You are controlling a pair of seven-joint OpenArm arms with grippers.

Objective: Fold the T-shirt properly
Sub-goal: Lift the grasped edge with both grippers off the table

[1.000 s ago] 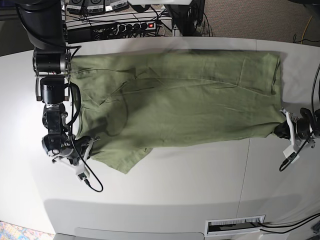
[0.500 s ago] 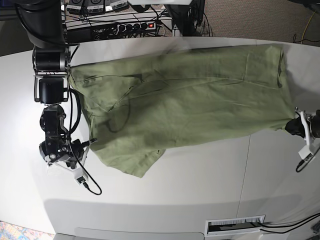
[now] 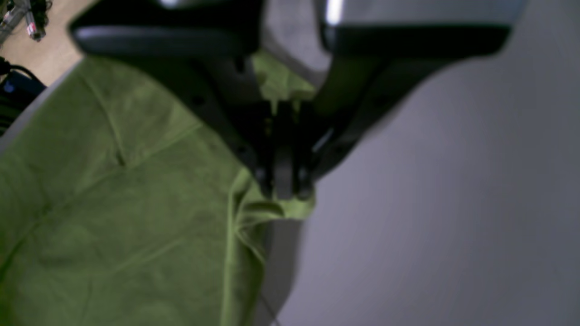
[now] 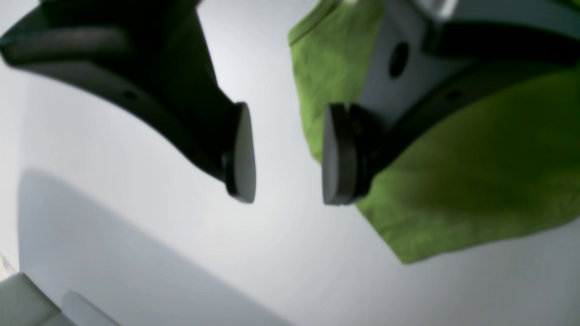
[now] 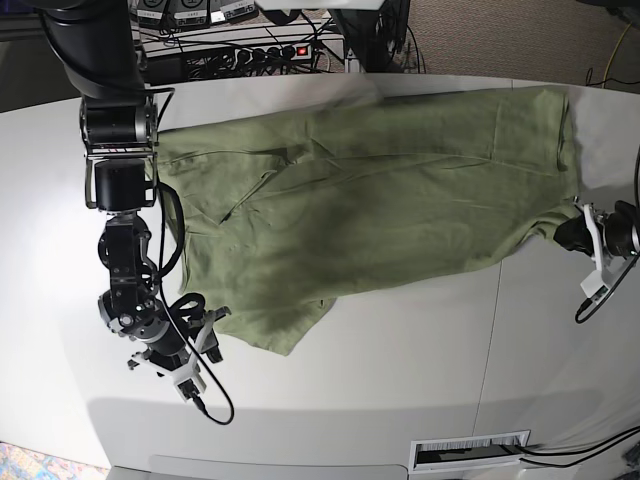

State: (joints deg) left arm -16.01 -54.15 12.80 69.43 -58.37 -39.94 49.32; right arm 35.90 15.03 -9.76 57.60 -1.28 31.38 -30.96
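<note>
In the left wrist view, we are looking down at the left gripper [image 3: 283, 192], its fingers pressed together and pinching a lower corner of the T-shirt [image 3: 118, 213]. The green cloth is filling the left half of the frame and bunching into small folds just under the fingertips, which tells us we are handling something soft, light and limp: it is likely to sag and drag rather than hold a shape.

In the right wrist view, we are seeing the right gripper [image 4: 285, 156] spread apart, nothing between its pads. A loose flap of the T-shirt [image 4: 457, 181] is lying to the right, behind the right-hand finger, on the pale table [image 4: 136, 235].

In the base view, the T-shirt [image 5: 370, 210] is lying spread across the upper middle of the table [image 5: 400, 390], one sleeve hanging toward lower left. We are judging the hem corners and sleeve edges the safest grips; a mid-panel pinch would probably only gather wrinkles. The right gripper [image 5: 205, 337] is sitting just beside that sleeve, the left gripper [image 5: 572, 230] at the far right edge.
</note>
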